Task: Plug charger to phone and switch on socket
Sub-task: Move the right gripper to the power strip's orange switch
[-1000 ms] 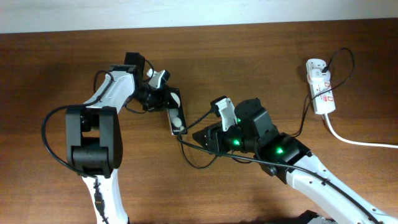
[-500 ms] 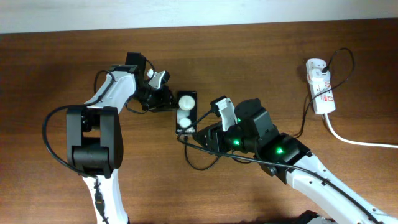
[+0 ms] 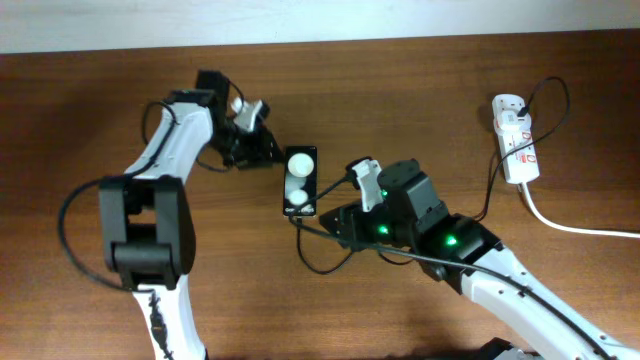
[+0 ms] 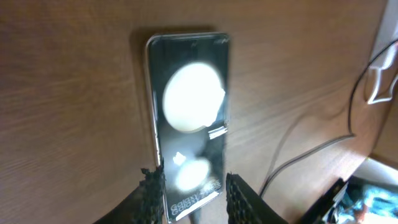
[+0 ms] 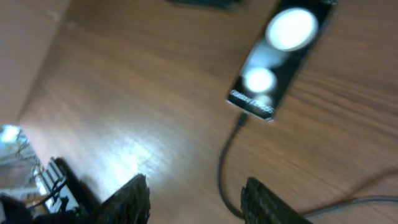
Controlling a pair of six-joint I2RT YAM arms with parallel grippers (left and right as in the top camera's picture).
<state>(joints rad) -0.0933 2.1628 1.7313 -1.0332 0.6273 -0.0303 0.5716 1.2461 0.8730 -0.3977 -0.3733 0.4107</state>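
The black phone point(image 3: 301, 180) lies flat and face up on the table, with two white blobs and lettering at its near end. The thin black charger cable point(image 3: 322, 268) meets the phone's near end with its plug tip and loops right toward the white socket point(image 3: 516, 140). My left gripper point(image 3: 268, 152) is open beside the phone's far left corner. In the left wrist view its fingers point(image 4: 193, 179) frame the phone point(image 4: 186, 106) without closing on it. My right gripper point(image 3: 336, 222) is open and empty just right of the plug. In the right wrist view it point(image 5: 199, 202) hovers near the cable point(image 5: 224, 168) and phone point(image 5: 280, 56).
The socket's thick white cord point(image 3: 585, 229) runs off the right edge. A black plug point(image 3: 522, 113) sits in the socket's far end. A pale strip point(image 3: 320, 20) borders the table's far edge. Bare wood lies left and in front of the arms.
The phone, held tilted on its edge by my left gripper, now lies flat. The left gripper has let go and drawn back up and left. The right gripper shifted slightly right.
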